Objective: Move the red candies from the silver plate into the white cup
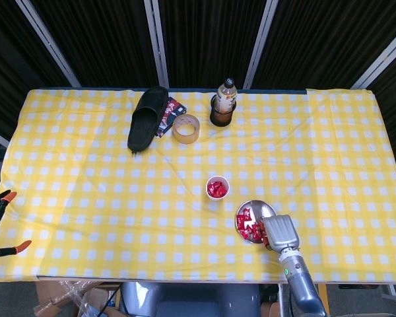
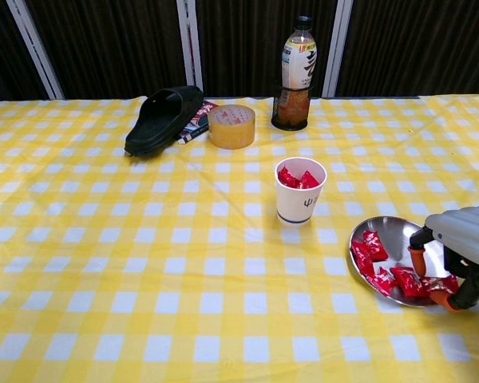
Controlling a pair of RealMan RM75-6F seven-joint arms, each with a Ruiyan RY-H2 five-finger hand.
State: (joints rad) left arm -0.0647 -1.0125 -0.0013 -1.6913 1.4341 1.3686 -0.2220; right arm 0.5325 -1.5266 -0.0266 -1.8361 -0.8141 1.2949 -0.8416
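Red candies (image 2: 399, 275) on silver plate (image 2: 387, 230), yellow checked tablecloth (image 2: 144, 263), dark curtains (image 1: 204, 39)

Grey robot hand (image 1: 279, 230) on a grey arm (image 1: 299, 287)
The back shell is ridged light grey; fingertips (image 2: 417, 261) are orange, finger parts black, and a small green light shows at the wrist.

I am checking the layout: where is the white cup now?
The white cup stands upright near the table's middle in the chest view, just up-left of the silver plate, with the tape roll and bottle farther behind it.
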